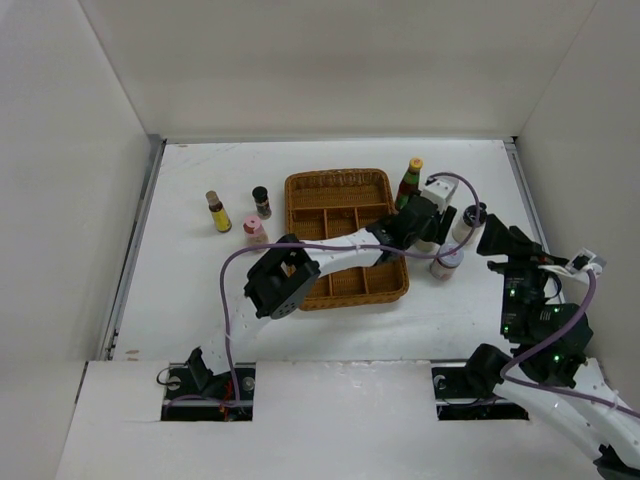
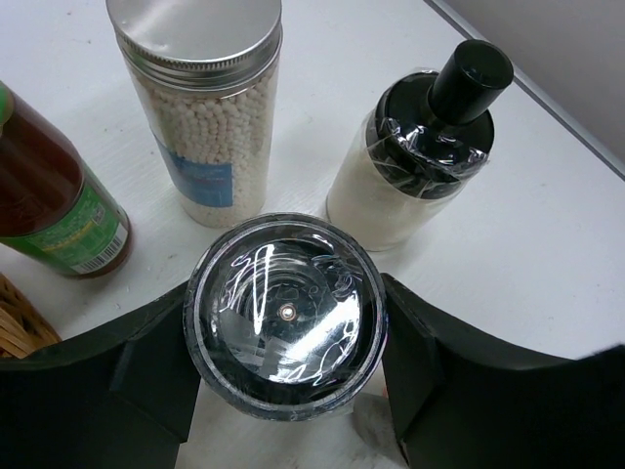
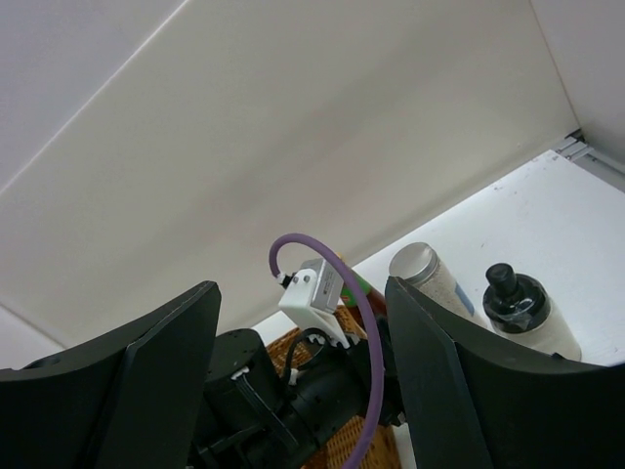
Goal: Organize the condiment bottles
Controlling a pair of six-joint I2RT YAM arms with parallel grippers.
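The left claw (image 2: 285,363) reaches past the wicker tray (image 2: 18,327) and has its two fingers (image 2: 127,376) set on either side of a small dark-lidded jar (image 2: 283,318). They press against the rim of the lid with no gap showing, so the jar looks pinched. It stands on the table (image 2: 547,244) just beside the tray's right edge, close in front of a silver-lidded jar (image 2: 200,107) of white beads and a white bottle (image 2: 415,161) with a black cap. A green-labelled sauce bottle (image 2: 59,210) stands off to one side. The pinched jar is likely stiff and fairly light, but its lid is glossy and wrapped in wrinkled film, so it may slip. A hold lower down, on the body under the lid, would probably be safer than one on the rim. Its neighbours stand near, so a straight lift seems wise. The right claw (image 3: 303,376) hangs in the air, fingers spread wide with nothing between them. A yellow-labelled bottle (image 1: 217,212), a dark bottle (image 1: 261,201) and a pink-lidded jar (image 1: 255,231) stand left of the tray.
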